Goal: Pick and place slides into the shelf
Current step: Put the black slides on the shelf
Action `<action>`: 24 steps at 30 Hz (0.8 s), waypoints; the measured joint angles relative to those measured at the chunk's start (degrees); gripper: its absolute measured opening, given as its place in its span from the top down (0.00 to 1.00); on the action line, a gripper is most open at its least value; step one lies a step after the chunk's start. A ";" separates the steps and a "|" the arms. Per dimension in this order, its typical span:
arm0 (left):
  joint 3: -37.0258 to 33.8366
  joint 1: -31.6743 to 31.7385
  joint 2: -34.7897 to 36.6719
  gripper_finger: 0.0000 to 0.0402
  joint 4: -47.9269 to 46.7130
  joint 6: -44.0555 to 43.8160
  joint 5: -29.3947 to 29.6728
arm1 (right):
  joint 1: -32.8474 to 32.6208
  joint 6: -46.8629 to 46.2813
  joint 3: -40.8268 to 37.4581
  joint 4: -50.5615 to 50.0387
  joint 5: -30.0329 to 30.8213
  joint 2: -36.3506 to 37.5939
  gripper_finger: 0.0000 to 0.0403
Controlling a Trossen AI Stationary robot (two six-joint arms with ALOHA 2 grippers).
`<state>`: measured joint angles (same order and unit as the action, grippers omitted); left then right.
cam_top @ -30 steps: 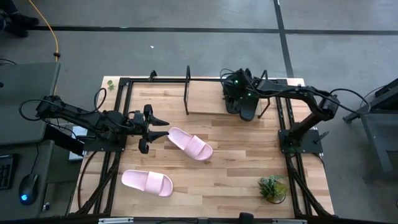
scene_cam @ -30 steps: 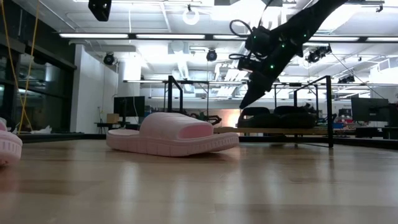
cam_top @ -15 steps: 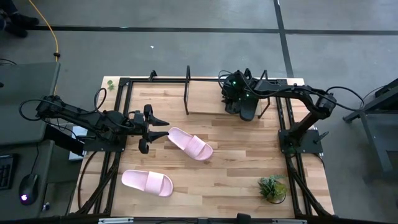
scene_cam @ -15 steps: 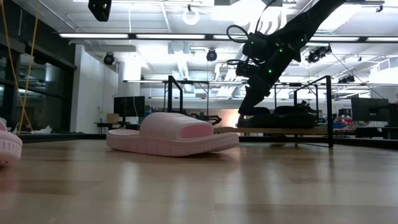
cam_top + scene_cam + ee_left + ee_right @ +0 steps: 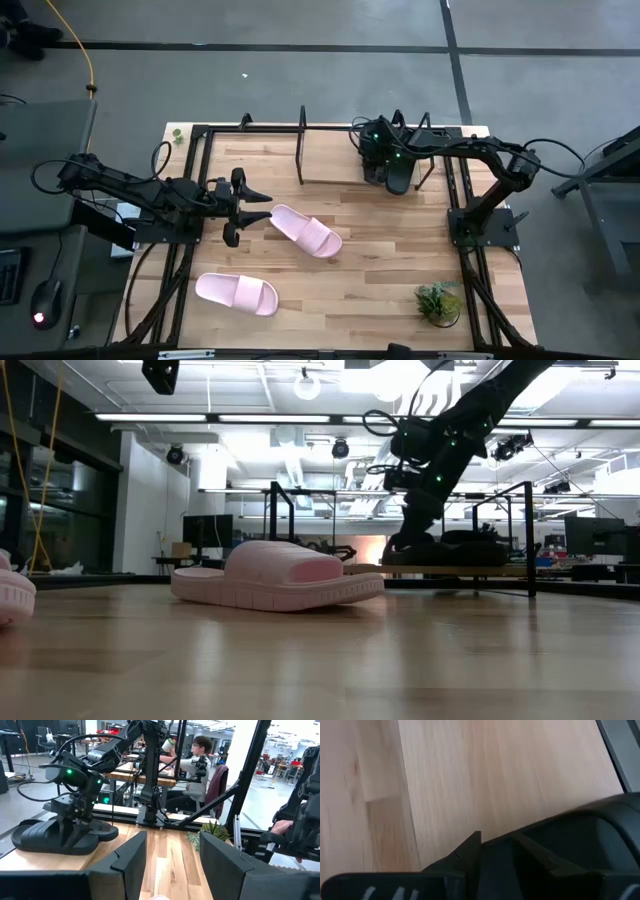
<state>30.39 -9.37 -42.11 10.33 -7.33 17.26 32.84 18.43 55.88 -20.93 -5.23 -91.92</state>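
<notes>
Wooden table with light plank surface, edged by a black frame. Small green potted plant stands near one front corner. Computer mouse lies off the table. A seated person is visible beyond, apparently at a desk.

On the wooden surface two pink slides lie apart: one pink slide sits near the middle, and the other pink slide is closer to the front edge on the left. The left tool hangs just beside the middle pink one with its fingers partly open. At the back right, the right tool is down on the black slides in the shelf, and a small green plant sits in the front right corner.
</notes>
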 joint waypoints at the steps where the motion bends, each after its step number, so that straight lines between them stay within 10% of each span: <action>1: 0.00 0.00 0.00 0.58 0.00 0.00 0.00 | 0.00 -0.06 0.08 -0.69 0.71 0.04 0.76; 24: 0.00 0.00 -0.02 0.58 0.00 -0.13 -0.02 | -2.60 0.15 12.83 -9.00 4.22 0.00 0.76</action>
<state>30.39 -9.37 -42.13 10.33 -7.46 17.23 30.24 18.59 68.71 -29.93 -1.01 -91.92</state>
